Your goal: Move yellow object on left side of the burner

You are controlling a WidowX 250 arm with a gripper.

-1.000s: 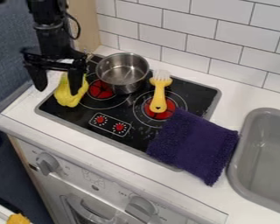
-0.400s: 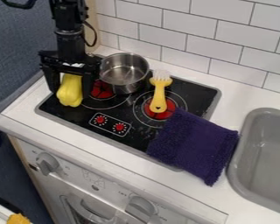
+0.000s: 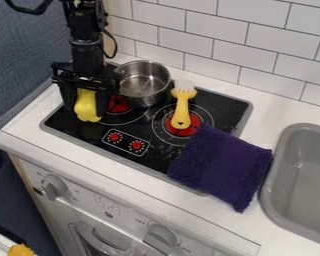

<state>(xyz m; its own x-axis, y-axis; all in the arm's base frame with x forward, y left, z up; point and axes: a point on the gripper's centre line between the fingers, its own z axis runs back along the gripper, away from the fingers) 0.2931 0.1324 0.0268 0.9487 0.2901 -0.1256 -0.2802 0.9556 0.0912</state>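
The gripper [image 3: 88, 104] hangs over the left part of the black cooktop, its fingers pressed against both sides of a soft-looking yellow object [image 3: 87, 111]. It is shut on this object, whose upper part is hidden behind the gripper. The object's lower end hangs or rests over the cooktop's left side; whether it touches the surface I cannot tell. Just right of the gripper is the rear left red burner [image 3: 117, 103], partly covered by the gripper and the pot. A second red burner [image 3: 183, 131] lies to the right, under a yellow-handled brush.
A metal pot [image 3: 142, 86] stands close to the gripper's right. The brush [image 3: 181, 111] lies beyond it. A purple cloth [image 3: 223, 162] overlaps the cooktop's right front edge, beside the grey sink [image 3: 277, 192]. White wall tiles [image 3: 216, 42] rise behind.
The gripper has moved right, and its fingers have come closer together around the yellow object. The object has shifted slightly right and looks narrower than at first.
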